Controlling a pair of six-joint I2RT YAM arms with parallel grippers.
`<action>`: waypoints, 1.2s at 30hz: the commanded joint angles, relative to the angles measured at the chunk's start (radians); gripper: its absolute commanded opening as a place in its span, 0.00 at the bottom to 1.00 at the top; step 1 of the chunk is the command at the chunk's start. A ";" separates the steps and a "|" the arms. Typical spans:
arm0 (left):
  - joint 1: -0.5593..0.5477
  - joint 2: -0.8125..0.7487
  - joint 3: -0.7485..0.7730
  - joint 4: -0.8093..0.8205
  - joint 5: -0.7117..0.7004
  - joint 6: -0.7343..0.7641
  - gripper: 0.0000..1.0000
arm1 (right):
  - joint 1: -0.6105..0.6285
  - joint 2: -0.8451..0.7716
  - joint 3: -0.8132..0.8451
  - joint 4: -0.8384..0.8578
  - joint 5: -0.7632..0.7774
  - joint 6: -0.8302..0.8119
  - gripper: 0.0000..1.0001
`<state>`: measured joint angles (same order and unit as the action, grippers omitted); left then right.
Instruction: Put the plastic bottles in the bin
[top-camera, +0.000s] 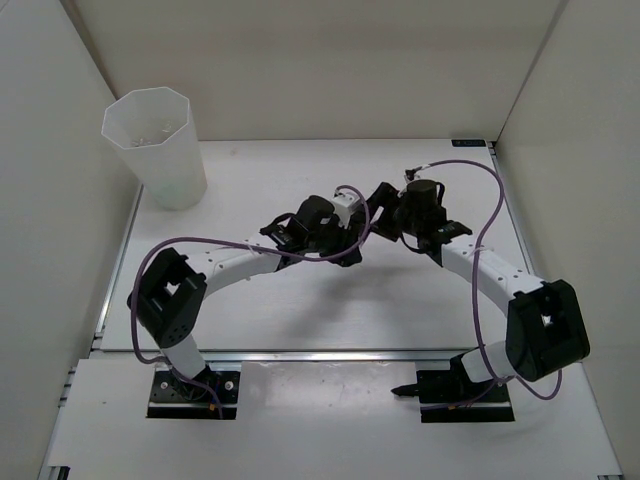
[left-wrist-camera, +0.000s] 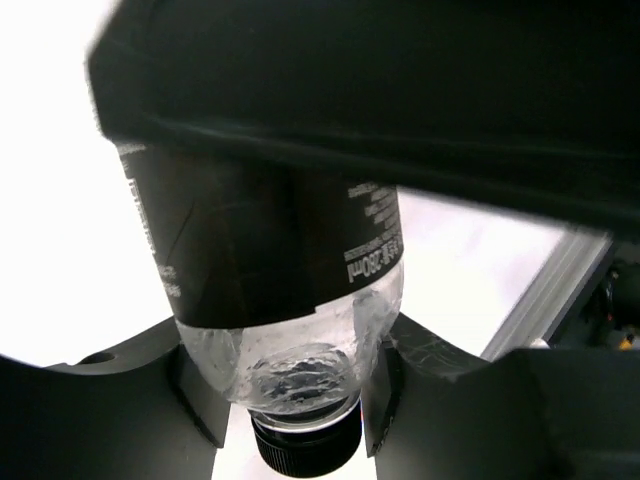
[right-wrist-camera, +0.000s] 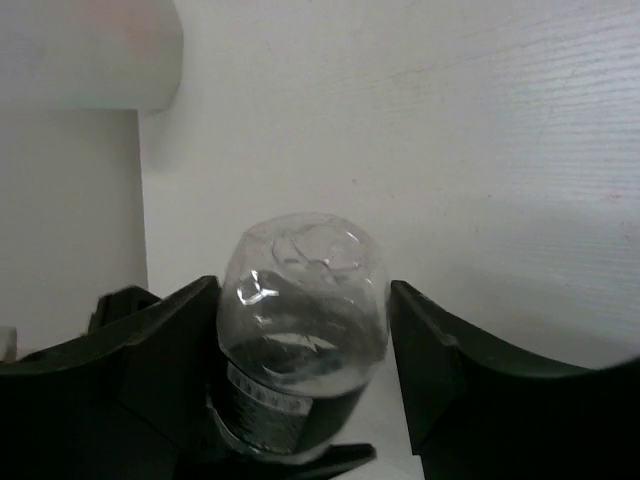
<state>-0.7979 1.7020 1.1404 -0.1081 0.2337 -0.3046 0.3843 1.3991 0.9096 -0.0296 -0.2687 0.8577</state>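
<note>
A clear plastic bottle (left-wrist-camera: 270, 250) with a black label and black cap hangs between both arms above the middle of the table. My left gripper (left-wrist-camera: 290, 390) is shut on its shoulder just above the cap, both pads pressed on the plastic. My right gripper (right-wrist-camera: 305, 335) surrounds the bottle's base (right-wrist-camera: 305, 290); one finger touches it and the other stands a sliver off, so it is open. In the top view the left gripper (top-camera: 345, 218) and right gripper (top-camera: 385, 208) meet tip to tip and hide the bottle. The bin (top-camera: 175, 175) stands at the far left corner.
White walls close the table (top-camera: 300, 170) on the left, back and right. A metal rail (top-camera: 300, 352) runs along the near edge by the arm bases. Purple cables loop over both arms.
</note>
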 joint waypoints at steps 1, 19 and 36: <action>0.048 -0.100 -0.010 0.012 -0.071 -0.022 0.02 | -0.007 -0.055 0.011 0.062 -0.056 -0.017 0.67; 0.538 -0.096 0.482 -0.001 -0.768 0.159 0.00 | -0.367 -0.330 -0.050 -0.110 -0.056 -0.184 0.99; 0.787 0.328 1.021 -0.159 -0.915 0.048 0.99 | -0.567 -0.425 -0.078 -0.306 -0.040 -0.236 0.99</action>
<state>-0.0074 2.0739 2.1094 -0.2462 -0.6708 -0.2222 -0.1791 0.9676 0.8181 -0.3283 -0.3004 0.6353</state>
